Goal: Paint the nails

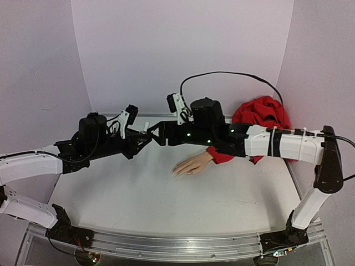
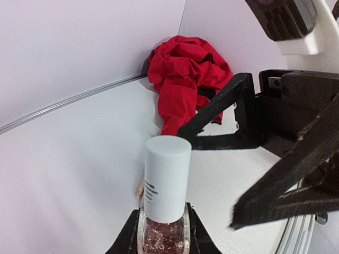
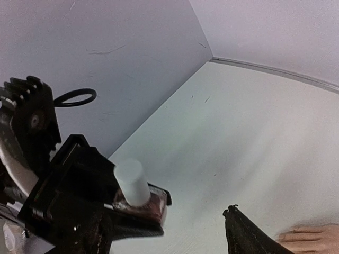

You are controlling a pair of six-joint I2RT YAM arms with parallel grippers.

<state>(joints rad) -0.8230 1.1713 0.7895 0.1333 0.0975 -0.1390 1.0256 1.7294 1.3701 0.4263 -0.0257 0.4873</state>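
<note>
The pale peach mannequin hand (image 1: 192,164) lies on the white table, fingers pointing left, its red sleeve (image 1: 222,157) under my right arm. Its nails are too small to make out. My left gripper (image 1: 143,137) is shut on a small glass bottle (image 2: 163,233) of glittery reddish polish with a white cap (image 2: 167,177), held upright above the table. My right gripper (image 1: 157,134) is open, and its black fingers (image 2: 217,108) spread just right of the cap without touching it. In the right wrist view the bottle (image 3: 139,188) shows between the right gripper's open fingers, with the hand's fingertips (image 3: 312,238) at the bottom right.
A bundle of red fabric (image 1: 262,113) lies at the back right corner, also in the left wrist view (image 2: 183,79). White walls close in the table (image 1: 138,188) at the back and sides. Both arms meet above the table's back middle.
</note>
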